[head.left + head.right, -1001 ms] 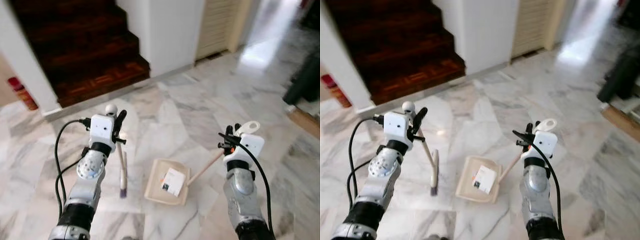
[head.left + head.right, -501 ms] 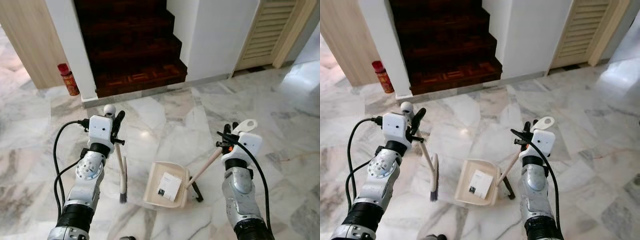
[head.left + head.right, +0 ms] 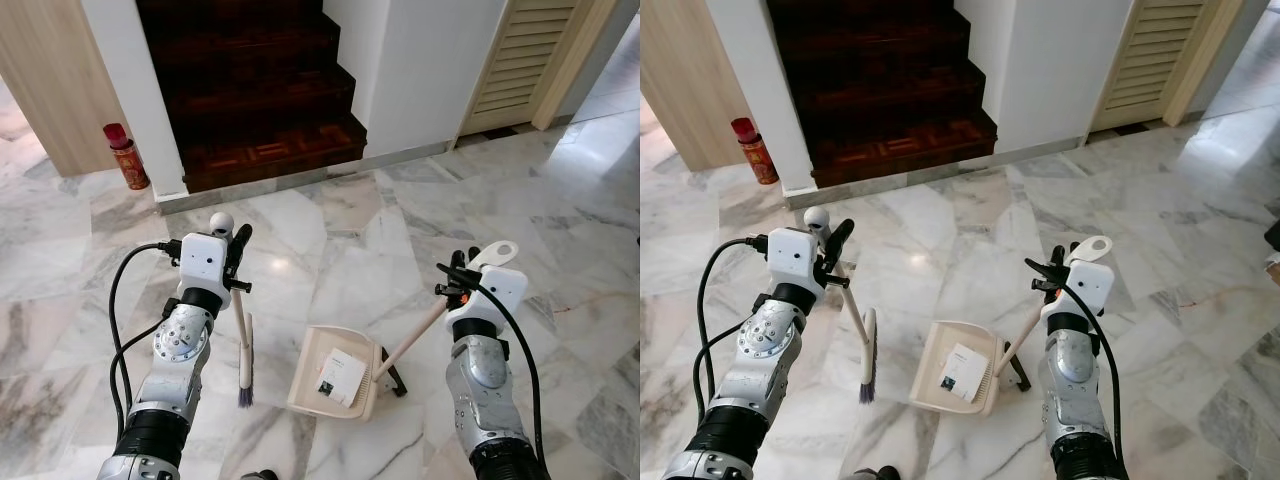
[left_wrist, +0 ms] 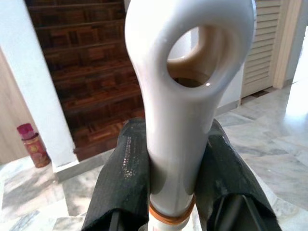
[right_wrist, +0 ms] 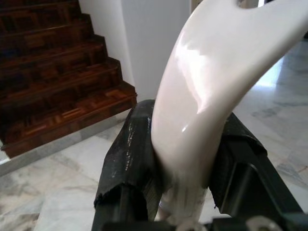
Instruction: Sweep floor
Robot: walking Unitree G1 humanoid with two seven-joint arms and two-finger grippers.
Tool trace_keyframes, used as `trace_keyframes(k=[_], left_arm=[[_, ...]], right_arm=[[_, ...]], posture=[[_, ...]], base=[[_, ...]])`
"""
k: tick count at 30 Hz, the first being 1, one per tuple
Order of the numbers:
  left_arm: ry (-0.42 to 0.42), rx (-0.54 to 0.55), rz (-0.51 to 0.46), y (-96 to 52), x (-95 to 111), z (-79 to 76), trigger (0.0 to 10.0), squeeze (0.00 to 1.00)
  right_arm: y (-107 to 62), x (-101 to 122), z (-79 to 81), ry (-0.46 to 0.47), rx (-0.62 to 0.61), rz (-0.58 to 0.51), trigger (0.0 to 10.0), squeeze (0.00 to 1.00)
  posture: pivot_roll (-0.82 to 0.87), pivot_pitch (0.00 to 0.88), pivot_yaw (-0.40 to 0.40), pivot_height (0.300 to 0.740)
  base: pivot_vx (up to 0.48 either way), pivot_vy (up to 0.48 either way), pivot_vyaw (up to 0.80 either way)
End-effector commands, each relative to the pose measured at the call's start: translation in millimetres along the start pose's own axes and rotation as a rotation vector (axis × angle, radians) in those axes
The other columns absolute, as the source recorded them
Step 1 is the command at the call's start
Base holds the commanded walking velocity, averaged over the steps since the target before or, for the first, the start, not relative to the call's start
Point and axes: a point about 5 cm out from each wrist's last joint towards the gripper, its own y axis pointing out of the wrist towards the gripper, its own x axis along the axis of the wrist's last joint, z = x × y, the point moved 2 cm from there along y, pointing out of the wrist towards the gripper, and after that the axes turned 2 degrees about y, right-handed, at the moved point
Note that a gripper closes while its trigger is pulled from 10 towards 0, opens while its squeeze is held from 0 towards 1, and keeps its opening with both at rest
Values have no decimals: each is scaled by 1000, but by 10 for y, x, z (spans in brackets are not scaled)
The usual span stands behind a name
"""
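The broom stands nearly upright in front of me on the left, its dark bristles down on the marble floor and its pale handle rising into my left gripper, whose black fingers are pressed against both sides of the white looped handle end. Just to the right of the broom lies the cream dustpan, flat on the floor with a white card or label in its tray; its long handle slants up and right into my right gripper, which is clamped around the white hooked end of that handle, fingers squeezing it on either side. Both my silver arms are raised and bent at the elbow, wrists at about the same height, with black cables looping off each. The floor is grey-veined white marble tile. Farther off, dark wooden stairs climb between white walls; a red canister stands at the foot of the left wall, and a louvred door sits at the far right.
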Motion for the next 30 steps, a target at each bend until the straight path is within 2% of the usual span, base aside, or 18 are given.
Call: trace_keyframes(k=[1,30], left_arm=[[5,3,-53,47,141,16,10000,0],[2,11,-51,64,154,23,10000,0]], right_arm=[[35,143,44,21,9,-61,10000,0],[72,136,77,28,23,-37,10000,0]], posture=[[-80,59,-28,740],[-78,76,-34,740]], base=[[0,247,0],[0,246,0]])
